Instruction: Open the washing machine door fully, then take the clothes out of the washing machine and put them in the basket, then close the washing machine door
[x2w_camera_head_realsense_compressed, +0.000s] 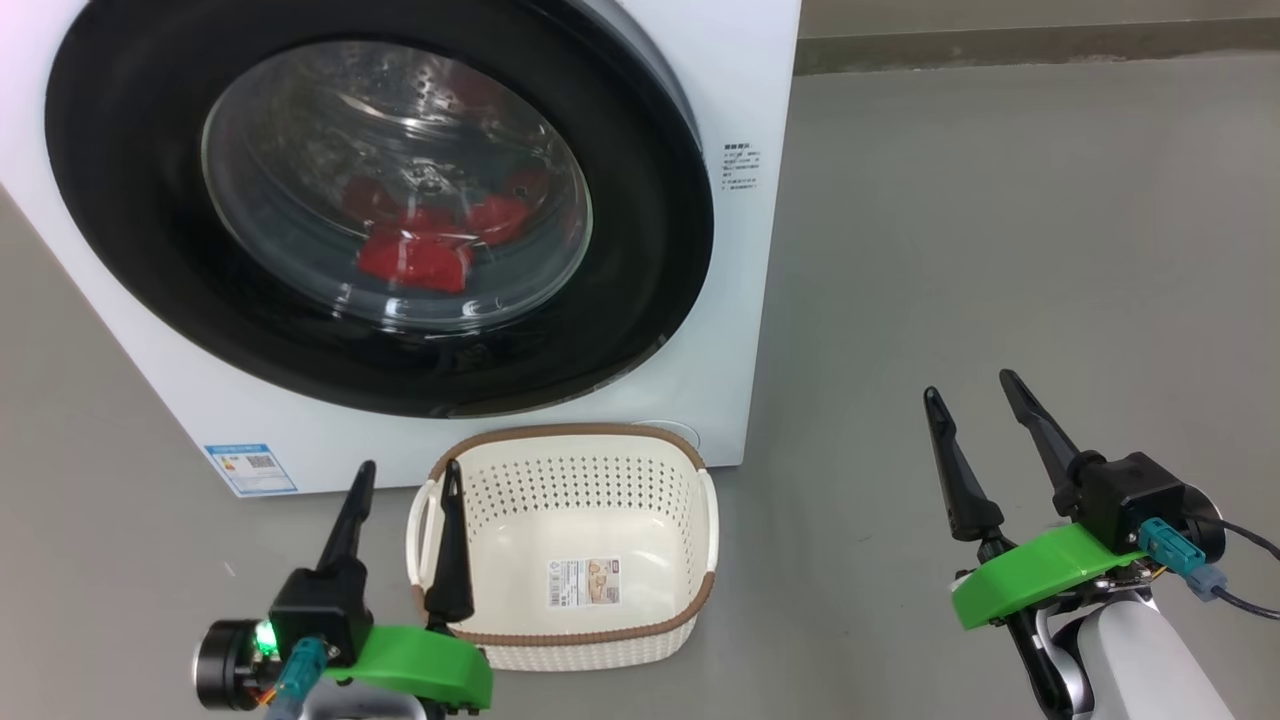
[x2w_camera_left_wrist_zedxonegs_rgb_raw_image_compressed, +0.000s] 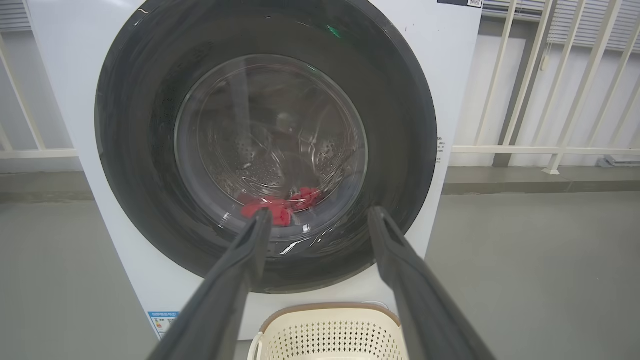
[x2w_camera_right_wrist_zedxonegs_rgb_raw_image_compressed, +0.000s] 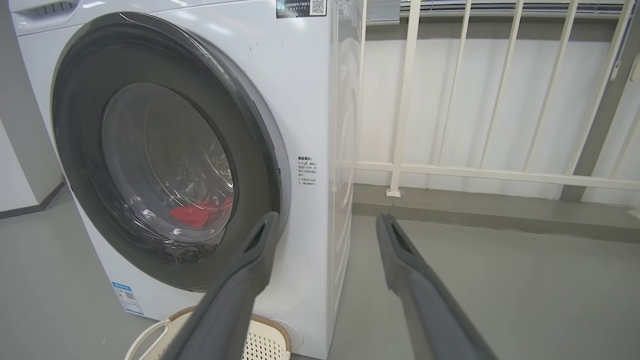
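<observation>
Clothes (x2w_camera_head_realsense_compressed: 415, 255) indistinct behind washing machine door (x2w_camera_head_realsense_compressed: 390, 150)

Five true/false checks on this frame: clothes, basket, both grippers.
1. The red clothes lie inside the washing machine, behind the glass of the washing machine door. True.
2. The basket holds a jersey. False: it holds only a label sticker on its bottom.
3. The left gripper has its fingers spread with nothing between them. True.
4. The right gripper grips the door. False: it is open above the floor, to the right of the machine.
5. The basket lies on its side. False: it stands upright on the floor in front of the machine.
</observation>
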